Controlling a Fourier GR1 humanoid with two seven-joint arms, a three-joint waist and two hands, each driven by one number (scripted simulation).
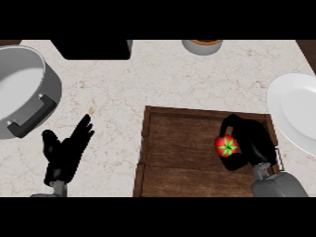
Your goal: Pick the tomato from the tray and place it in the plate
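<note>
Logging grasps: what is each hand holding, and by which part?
The right hand curls round the tomato from its right side, green top showing, over the tray. The left hand is open, holding nothing.

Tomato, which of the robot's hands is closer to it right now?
Right. The right hand is curled round the tomato, over the wooden tray. The left hand is open beside the tray's left edge, over the counter, apart from the tomato.

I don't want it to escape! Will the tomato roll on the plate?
Probably: the tomato looks round and smooth. The rim of the plate may stop it. It fits inside the right hand, so it's likely light.
</note>
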